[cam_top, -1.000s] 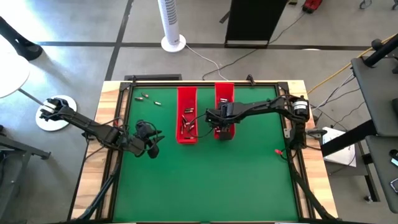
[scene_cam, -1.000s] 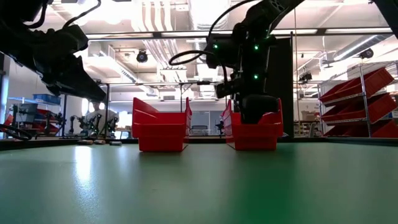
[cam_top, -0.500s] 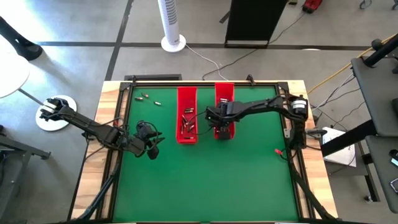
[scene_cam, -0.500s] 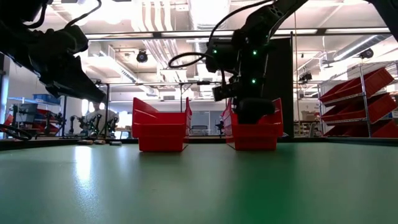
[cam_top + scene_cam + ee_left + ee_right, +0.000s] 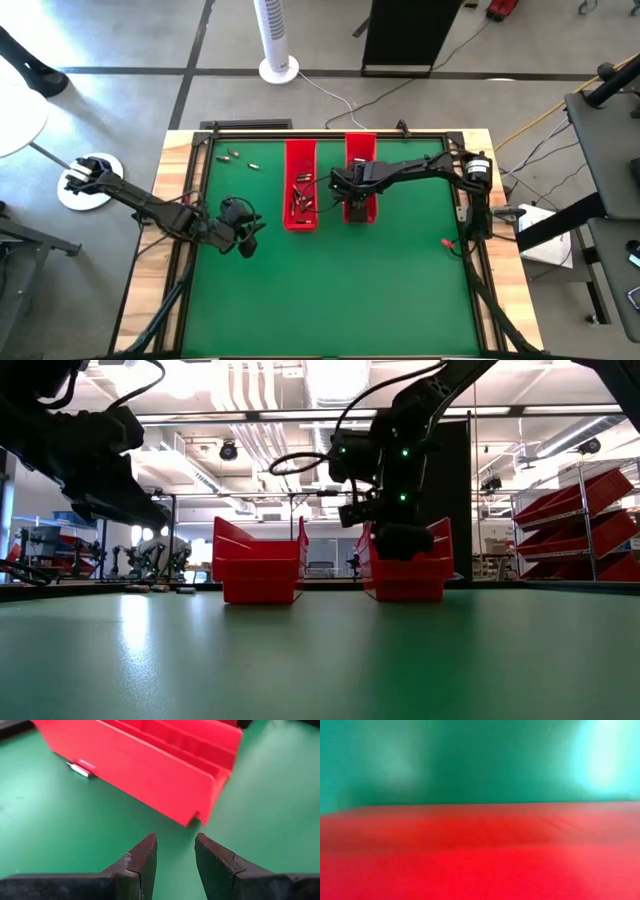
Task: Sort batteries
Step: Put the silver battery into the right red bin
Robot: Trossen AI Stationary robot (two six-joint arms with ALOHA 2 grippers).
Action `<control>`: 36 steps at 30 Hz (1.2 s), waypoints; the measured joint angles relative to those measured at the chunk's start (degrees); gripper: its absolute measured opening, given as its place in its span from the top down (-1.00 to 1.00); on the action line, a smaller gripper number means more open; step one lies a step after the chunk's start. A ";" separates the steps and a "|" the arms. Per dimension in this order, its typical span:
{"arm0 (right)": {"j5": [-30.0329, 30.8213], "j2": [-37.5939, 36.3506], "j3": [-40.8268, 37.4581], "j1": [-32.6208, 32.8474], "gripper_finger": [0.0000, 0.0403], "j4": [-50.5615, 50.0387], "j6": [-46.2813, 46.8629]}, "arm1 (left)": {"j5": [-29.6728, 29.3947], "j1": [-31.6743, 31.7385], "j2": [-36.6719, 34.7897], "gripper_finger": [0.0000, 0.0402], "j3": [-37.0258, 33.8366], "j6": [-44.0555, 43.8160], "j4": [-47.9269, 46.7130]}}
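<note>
Two long red trays stand side by side at the middle of the green mat: the left tray [image 5: 300, 198] holds several small batteries [image 5: 301, 203], and the right tray [image 5: 360, 160] lies under my right arm. A few loose batteries [image 5: 233, 155] lie on the mat near the far left corner. One silvery battery [image 5: 80, 768] lies beside a tray wall in the left wrist view. My left gripper [image 5: 254, 228] [image 5: 175, 851] hovers open over the mat left of the trays. My right gripper [image 5: 350, 203] [image 5: 400, 542] reaches down into the right tray; its fingers are hidden.
The mat [image 5: 330, 290] is bare green across its near half. A black frame rail [image 5: 320, 133] runs along the far edge. Cables and a small red object [image 5: 447, 243] sit by the right edge. Shelves with red bins [image 5: 575, 525] stand in the room beyond.
My right gripper has drifted slightly toward the table's left while staying low in the right tray.
</note>
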 joint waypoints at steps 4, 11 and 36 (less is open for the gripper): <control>0.39 -0.21 1.38 0.37 0.39 -1.43 -0.21 | -5.18 0.14 0.79 0.43 0.02 -2.41 1.48; 7.20 -2.21 7.21 3.37 0.11 -9.14 -0.23 | -9.74 0.65 1.97 0.19 0.00 -1.81 1.83; 9.49 -13.13 14.88 21.97 -0.16 -15.06 16.64 | 43.53 57.36 18.62 0.01 0.00 29.23 26.35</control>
